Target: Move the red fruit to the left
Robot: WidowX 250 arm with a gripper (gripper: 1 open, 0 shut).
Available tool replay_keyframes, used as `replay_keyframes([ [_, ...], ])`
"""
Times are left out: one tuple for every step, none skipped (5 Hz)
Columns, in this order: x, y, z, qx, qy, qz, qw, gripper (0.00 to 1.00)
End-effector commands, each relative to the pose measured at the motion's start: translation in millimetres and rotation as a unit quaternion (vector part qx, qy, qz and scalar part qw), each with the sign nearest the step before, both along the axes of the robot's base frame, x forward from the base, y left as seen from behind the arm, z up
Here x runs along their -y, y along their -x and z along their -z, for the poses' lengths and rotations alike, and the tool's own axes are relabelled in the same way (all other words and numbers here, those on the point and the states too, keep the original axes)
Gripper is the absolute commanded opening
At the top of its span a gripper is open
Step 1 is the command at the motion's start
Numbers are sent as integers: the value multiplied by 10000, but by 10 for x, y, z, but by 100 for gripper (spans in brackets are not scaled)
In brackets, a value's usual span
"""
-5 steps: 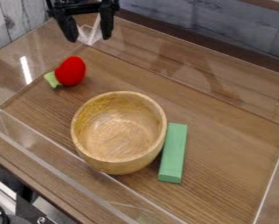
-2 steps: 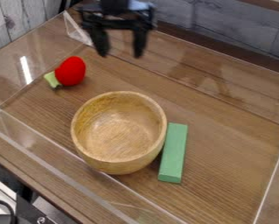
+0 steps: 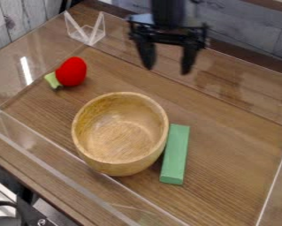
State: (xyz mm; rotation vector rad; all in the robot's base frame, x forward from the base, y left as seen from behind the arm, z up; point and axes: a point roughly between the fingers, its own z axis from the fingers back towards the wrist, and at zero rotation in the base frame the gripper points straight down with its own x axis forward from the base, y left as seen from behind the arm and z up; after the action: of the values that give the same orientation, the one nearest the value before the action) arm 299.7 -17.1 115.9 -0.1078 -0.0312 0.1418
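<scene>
- Gripper (image 3: 167,58) was open, jaws spread wide w/ nothing btwn them; it hung over the far part of the wooden table (image 3: 232,119), approx. center of view.
- Red fruit (image 3: 71,71) sat on the table nr the left side of view, up & left of the bowl and apart from it; gripper was well off to its right, not touching.
- Small green leaf piece (image 3: 52,80) stuck out at the fruit's lower left.
- Round wooden bowl (image 3: 117,134) stood upright, lower ctr-left.
- Green rectangular block (image 3: 175,155) lay lengthwise just beside the bowl, R side; couldn't tell if they touched.
</scene>
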Motion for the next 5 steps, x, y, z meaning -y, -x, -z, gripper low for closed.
replay_keyframes([
  [-79,-57,-205,494,-149,52,9987,100],
  [-279,-106,-226,608,-223,137,9978,100],
  [-492,-182,-249,719,-327,192,9967,100],
  [-431,-157,-305,799,-424,386,9952,100],
  [-323,-86,-356,833,-434,602,9938,100],
])
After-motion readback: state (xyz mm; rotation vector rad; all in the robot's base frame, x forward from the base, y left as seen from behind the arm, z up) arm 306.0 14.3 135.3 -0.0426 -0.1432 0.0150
